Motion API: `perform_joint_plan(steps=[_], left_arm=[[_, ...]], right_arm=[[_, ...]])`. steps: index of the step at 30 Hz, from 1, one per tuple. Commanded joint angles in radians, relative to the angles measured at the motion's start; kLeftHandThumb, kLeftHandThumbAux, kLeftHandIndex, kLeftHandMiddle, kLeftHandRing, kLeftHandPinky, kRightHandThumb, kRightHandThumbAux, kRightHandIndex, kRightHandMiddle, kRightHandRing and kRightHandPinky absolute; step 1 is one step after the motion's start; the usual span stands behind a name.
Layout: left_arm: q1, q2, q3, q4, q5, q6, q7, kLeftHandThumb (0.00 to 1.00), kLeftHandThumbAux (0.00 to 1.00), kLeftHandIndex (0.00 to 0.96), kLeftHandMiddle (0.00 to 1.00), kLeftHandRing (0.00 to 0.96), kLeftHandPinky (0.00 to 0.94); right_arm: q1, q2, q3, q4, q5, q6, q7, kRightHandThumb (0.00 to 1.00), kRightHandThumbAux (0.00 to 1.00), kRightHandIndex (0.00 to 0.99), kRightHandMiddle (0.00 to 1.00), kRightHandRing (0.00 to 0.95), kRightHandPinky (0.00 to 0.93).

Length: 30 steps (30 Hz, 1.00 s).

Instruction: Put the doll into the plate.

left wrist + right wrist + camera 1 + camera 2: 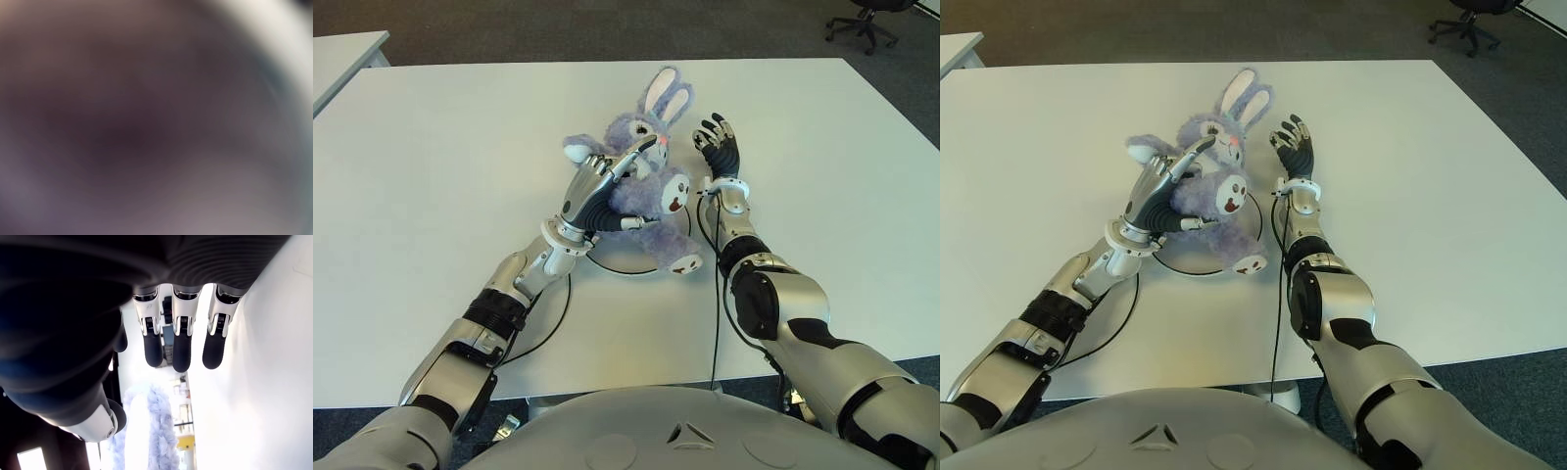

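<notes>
Doll (651,166), a fluffy lavender rabbit, is held over the plate (617,266).

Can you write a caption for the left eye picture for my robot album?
Robot's left hand holds a purple bunny doll over a white plate, right hand open beside it.

Doll (651,176) is held over a plate (607,262) near the middle of the table (440,166), ears pointing away from the robot, feet toward it. Left hand (597,186) lies over the doll's body from the left. Right hand (720,147) is just right of the doll's head, above the tabletop. Office chair (864,22) stands on the floor behind the table, far right.
</notes>
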Motion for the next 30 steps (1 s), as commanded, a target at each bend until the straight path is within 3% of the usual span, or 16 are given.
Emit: perform_joint_plan(steps=[1,7,14,21,30], left_arm=[[0.047,0.023,-0.004,0.008,0.013,0.033,-0.054,0.107,0.290,0.000,0.202,0.258,0.031],[0.054,0.026,0.002,-0.006,-0.003,0.040,-0.078,0.111,0.291,0.000,0.183,0.243,0.009],[0.055,0.027,0.007,-0.004,-0.003,0.045,-0.085,0.090,0.286,0.000,0.113,0.152,0.000],[0.049,0.028,0.009,0.005,-0.002,0.041,-0.082,0.077,0.268,0.000,0.073,0.087,0.000],[0.033,0.034,0.014,0.032,-0.017,-0.018,-0.063,0.086,0.259,0.000,0.060,0.070,0.000]], right_arm=[[0.138,0.039,-0.019,0.085,0.020,0.082,0.002,0.537,0.747,0.110,0.193,0.204,0.256],[0.137,0.040,-0.023,0.085,0.018,0.078,0.001,0.547,0.757,0.112,0.205,0.212,0.247],[0.135,0.038,-0.017,0.085,0.009,0.079,-0.007,0.541,0.756,0.112,0.210,0.203,0.216],[0.133,0.039,-0.016,0.086,0.008,0.081,-0.012,0.515,0.755,0.153,0.162,0.142,0.160],[0.131,0.041,-0.017,0.085,0.009,0.074,-0.014,0.497,0.760,0.177,0.121,0.098,0.132]])
